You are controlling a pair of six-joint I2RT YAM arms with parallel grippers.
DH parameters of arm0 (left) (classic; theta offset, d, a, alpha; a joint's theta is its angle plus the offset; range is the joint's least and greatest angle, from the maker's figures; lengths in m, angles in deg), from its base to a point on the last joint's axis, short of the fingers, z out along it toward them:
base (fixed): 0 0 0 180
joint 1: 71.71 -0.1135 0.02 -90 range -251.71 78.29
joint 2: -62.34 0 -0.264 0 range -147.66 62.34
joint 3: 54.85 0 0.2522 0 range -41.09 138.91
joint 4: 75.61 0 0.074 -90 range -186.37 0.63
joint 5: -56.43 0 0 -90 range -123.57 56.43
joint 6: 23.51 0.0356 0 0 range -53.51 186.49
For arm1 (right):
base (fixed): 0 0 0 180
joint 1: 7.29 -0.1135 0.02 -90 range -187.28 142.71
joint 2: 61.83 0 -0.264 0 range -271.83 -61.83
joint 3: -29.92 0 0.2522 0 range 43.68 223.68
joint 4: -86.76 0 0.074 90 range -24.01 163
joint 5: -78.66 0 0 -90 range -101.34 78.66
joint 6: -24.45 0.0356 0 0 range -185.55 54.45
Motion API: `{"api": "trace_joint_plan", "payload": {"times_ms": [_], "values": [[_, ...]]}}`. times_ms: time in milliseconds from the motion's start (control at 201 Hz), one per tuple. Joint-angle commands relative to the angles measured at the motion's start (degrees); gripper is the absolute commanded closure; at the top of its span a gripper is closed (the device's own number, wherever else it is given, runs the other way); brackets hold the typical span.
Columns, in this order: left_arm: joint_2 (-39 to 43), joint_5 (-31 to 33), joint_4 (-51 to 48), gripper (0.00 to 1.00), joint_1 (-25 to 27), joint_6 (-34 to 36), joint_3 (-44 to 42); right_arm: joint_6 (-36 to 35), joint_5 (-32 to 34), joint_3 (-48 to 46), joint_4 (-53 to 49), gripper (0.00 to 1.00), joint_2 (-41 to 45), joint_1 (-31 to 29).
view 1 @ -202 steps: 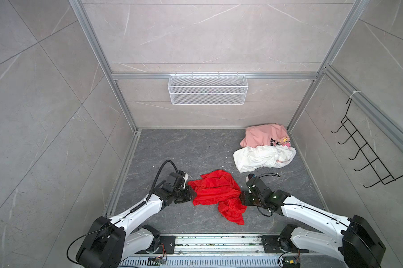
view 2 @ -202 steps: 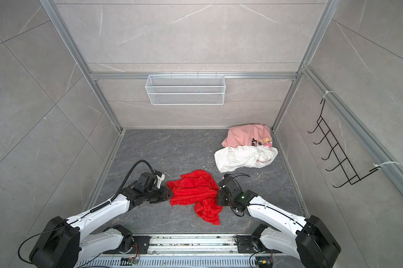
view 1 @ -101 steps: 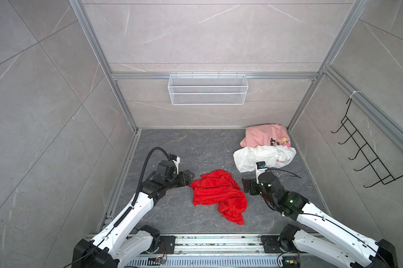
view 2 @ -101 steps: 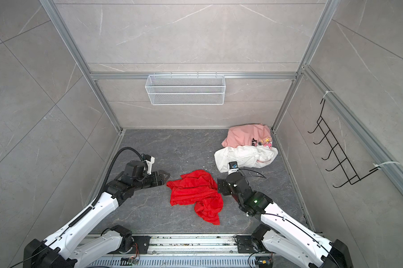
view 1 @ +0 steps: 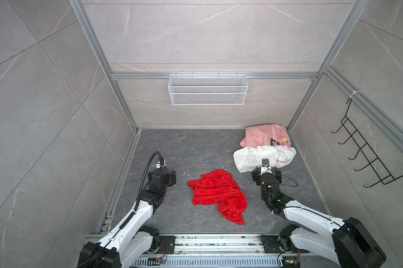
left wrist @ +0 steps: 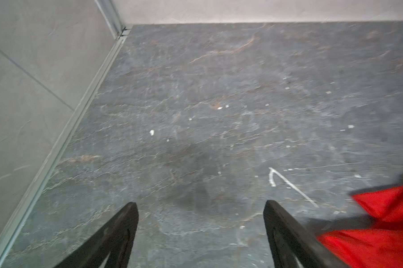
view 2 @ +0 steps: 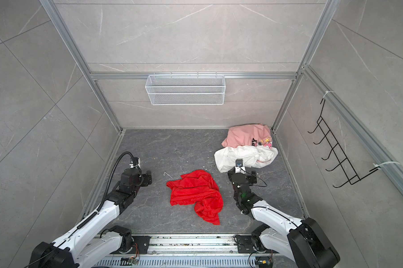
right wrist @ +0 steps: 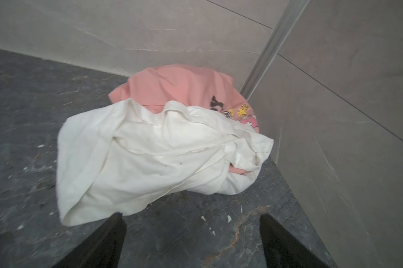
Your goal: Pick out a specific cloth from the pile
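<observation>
Nearest us, a silver metal rail (view 1: 207, 241) runs along the front edge; just beyond it the bright red, thin, crumpled cloth (view 1: 219, 195) lies loose on the dark grey stone floor (view 1: 184, 148), between our two grippers and well apart from the pile (view 2: 244, 150); neither gripper holds it; our left gripper (left wrist: 200, 203) hovers to the left of the cloth, its black jaws spread wide with only bare floor between them; in the left wrist view a red corner shows just beside one finger (left wrist: 286, 232), and we cannot tell whether they touch; our right gripper (right wrist: 191, 215) stands to the right of the cloth, jaws likewise wide and empty, pointing at the pile in the far right corner; there the rumpled white garment (right wrist: 161, 157) lies in front, draped over the pale pink garment with cartoon prints (right wrist: 179, 85), which rests against the wall; farthest off, a white wire-mesh basket (view 1: 207, 92) hangs on the back wall and a black wire hook rack (view 1: 367, 148) on the right wall.
</observation>
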Motion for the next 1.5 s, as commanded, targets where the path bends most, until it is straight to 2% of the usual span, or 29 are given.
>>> {"api": "trace_joint_plan", "payload": {"times_ms": [0, 45, 179, 279, 329, 383, 438, 553, 647, 752, 817, 911, 1046, 1150, 1260, 1365, 1424, 1469, 1494], "values": [[-3.77, -2.33, 9.15, 0.12, -4.97, 4.27, 0.34, -0.54, -7.08, -0.15, 4.69, 0.05, -0.84, 4.60], [-5.83, -3.82, 9.83, 0.12, -6.65, 3.64, 0.81, -1.51, -8.39, 0.03, 6.08, 0.05, -2.86, 5.56], [-12.92, -5.73, 14.04, 0.13, -8.73, 4.60, 2.43, -3.35, -12.96, -3.65, 18.53, 0.02, -8.84, 7.40], [-18.29, -5.58, 17.50, 0.13, -8.94, 5.91, 3.88, -2.16, -15.76, -4.82, 25.55, 0.02, -13.23, 9.47], [-20.54, -5.56, 19.54, 0.13, -9.20, 6.19, 4.18, -0.49, -17.86, -4.65, 25.08, 0.02, -13.06, 10.51], [-22.17, -7.51, 23.01, 0.13, -10.24, 5.77, 3.59, 1.32, -22.51, -5.65, 28.47, 0.03, -14.01, 12.89], [-23.00, -11.40, 24.99, 0.14, -11.53, 5.72, 3.01, 2.88, -23.13, -5.98, 30.69, 0.03, -16.32, 14.63], [-23.63, -12.74, 28.17, 0.14, -12.52, 7.53, 2.01, 4.35, -24.84, -8.16, 40.34, 0.03, -22.42, 16.68], [-25.05, -12.73, 32.68, 0.14, -13.48, 8.49, 1.07, 4.82, -25.72, -7.02, 40.44, 0.03, -24.59, 17.33], [-27.88, -13.15, 39.43, 0.14, -15.50, 6.89, -0.80, 6.05, -27.99, -4.88, 33.87, 0.04, -23.24, 18.85], [-27.36, -15.62, 38.16, 0.14, -16.89, 6.10, -0.95, 7.03, -29.32, -3.26, 31.71, 0.03, -23.73, 20.26], [-27.30, -15.38, 38.94, 0.13, -16.94, 6.01, -1.45, 7.90, -31.33, -0.18, 25.31, 0.03, -23.55, 21.64], [-27.56, -15.34, 38.97, 0.10, -17.00, 6.01, -1.26, 7.94, -31.73, 0.18, 24.69, 0.00, -23.63, 21.85], [-27.65, -15.49, 38.77, 0.01, -16.95, 5.89, -1.07, 7.94, -31.74, 0.23, 24.59, 0.00, -23.63, 21.81], [-27.73, -15.61, 38.54, 0.01, -17.03, 5.91, -0.87, 5.90, -35.15, 0.97, 23.51, 0.00, -23.73, 21.88], [-27.83, -15.88, 38.64, 0.00, -17.16, 5.84, -0.95, 5.50, -35.52, 0.75, 23.50, 0.00, -23.46, 21.75], [-28.22, -17.87, 41.65, 0.00, -18.00, 5.54, -3.00, 5.51, -35.52, 0.68, 23.55, 0.00, -23.46, 21.76], [-30.50, -17.15, 49.94, 0.00, -18.11, 5.79, -5.48, 5.71, -35.56, 0.86, 23.31, 0.00, -23.40, 21.72], [-29.64, -17.40, 47.75, 0.00, -18.02, 5.43, -4.95, 5.67, -35.60, 0.81, 23.33, 0.00, -23.45, 21.74]]}}
